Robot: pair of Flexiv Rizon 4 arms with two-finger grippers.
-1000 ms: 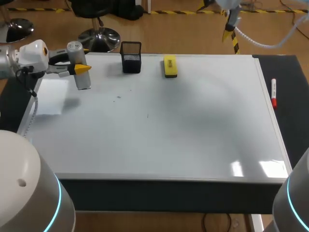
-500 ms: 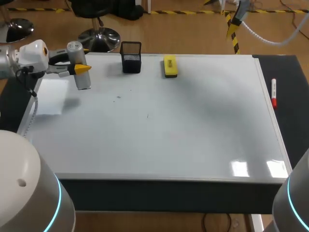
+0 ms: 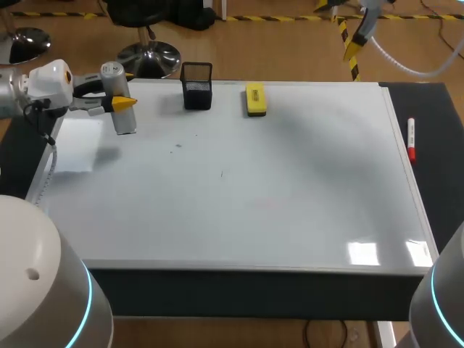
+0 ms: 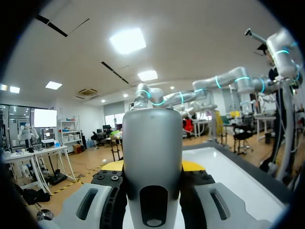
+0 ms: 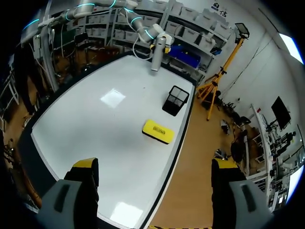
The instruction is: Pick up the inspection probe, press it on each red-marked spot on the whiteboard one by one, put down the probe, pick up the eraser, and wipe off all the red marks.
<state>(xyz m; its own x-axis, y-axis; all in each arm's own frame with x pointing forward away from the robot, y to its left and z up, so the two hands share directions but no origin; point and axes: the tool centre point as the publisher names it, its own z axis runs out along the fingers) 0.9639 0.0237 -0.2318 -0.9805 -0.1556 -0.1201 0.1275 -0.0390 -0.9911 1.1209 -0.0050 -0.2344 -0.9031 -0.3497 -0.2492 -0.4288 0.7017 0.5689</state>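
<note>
The inspection probe [image 3: 118, 99], a silver cylinder, stands upright over the whiteboard's [image 3: 290, 181] far left corner, and my left gripper [image 3: 123, 90] is shut on it. From the left wrist the probe [image 4: 152, 157] fills the space between the yellow-tipped fingers [image 4: 194, 165]. The yellow eraser [image 3: 254, 98] lies by the far edge, just right of a black mesh holder [image 3: 196, 85]. My right arm [image 3: 372, 16] hangs high beyond the far right corner. Its gripper [image 5: 155, 167] is open and empty, looking down on the eraser [image 5: 158, 131] and holder [image 5: 175, 100]. I make out no clear red marks.
A patch of glare lies on the board's left edge below the probe. A red-capped marker [image 3: 411, 139] rests on the dark table strip to the right of the board. A few small dark specks [image 3: 177, 146] dot the board.
My right arm has drifted to the right and farther back above the far edge. The left arm and the probe have not moved.
</note>
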